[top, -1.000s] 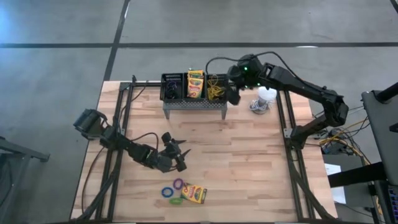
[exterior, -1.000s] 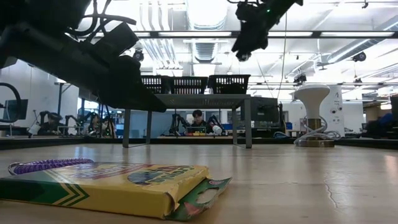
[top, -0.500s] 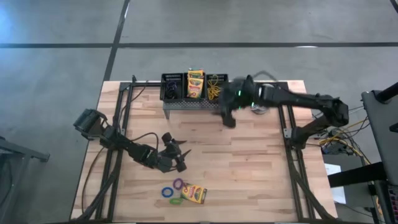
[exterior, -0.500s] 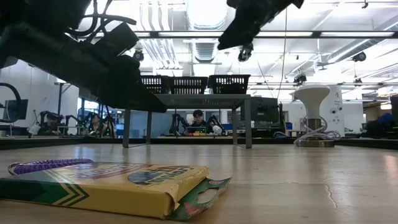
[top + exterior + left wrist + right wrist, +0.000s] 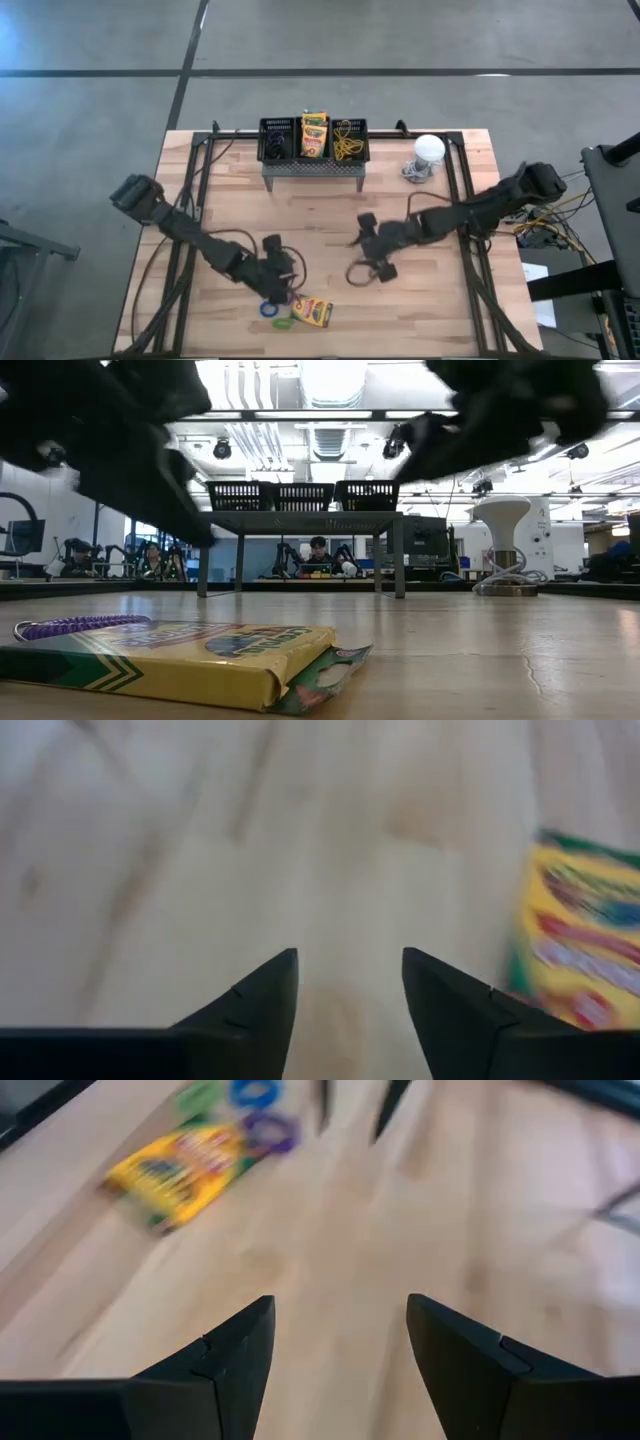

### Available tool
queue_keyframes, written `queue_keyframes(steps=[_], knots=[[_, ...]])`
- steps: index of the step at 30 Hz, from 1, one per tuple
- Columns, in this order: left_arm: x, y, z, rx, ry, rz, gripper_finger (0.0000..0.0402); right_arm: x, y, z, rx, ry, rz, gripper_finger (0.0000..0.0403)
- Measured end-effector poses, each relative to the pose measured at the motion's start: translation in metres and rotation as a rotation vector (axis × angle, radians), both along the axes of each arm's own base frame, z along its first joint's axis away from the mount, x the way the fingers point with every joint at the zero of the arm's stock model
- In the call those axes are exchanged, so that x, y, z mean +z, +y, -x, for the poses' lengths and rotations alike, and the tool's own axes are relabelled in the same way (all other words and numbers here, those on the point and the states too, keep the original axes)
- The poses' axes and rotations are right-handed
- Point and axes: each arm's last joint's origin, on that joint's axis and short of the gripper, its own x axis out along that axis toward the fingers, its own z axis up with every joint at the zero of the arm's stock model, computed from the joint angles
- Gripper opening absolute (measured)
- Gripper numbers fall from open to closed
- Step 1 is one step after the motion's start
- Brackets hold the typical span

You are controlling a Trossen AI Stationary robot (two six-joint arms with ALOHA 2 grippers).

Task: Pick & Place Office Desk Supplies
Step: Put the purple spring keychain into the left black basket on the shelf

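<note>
The three mesh bins [image 5: 314, 139] already hold supplies — one crayon box [image 5: 313, 312] and several loops [image 5: 271, 309] remain on the table [image 5: 420, 310]. The left gripper [image 5: 283, 291] and right gripper [image 5: 366, 248] are both released, holding nothing.

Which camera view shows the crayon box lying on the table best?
The low view: the crayon box fills the foreground, sharp. The high view shows it small; both wrist views show it blurred, the left wrist only partly.

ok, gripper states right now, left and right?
Left gripper: open, empty, over bare wood beside the yellow-and-green crayon box.
Right gripper: open, empty, above the wooden table.
</note>
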Motion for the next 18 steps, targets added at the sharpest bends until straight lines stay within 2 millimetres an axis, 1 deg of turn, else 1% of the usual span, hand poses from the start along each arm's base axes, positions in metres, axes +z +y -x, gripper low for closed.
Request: queue_keyframes(steps=[2,4,8,12,18], knots=[[0.004,-0.010,0.004,-0.003,0.059,0.056,0.0175,-0.009,0.007,0.007,0.028,0.021,0.007,0.0224],[0.005,-0.020,0.007,-0.019,0.074,0.121,0.0170,-0.016,0.009,0.011,0.050,0.009,0.022,0.0224],[0.004,-0.032,0.012,-0.009,0.040,0.205,0.0168,-0.016,0.007,0.010,0.049,-0.067,0.028,0.0224],[-0.008,-0.033,0.015,0.006,0.025,0.235,0.0169,-0.016,0.004,0.009,0.020,-0.072,0.037,0.0224],[-0.033,-0.030,0.019,0.004,0.102,0.191,0.0165,-0.016,0.004,0.009,0.017,-0.066,0.042,0.0224]])
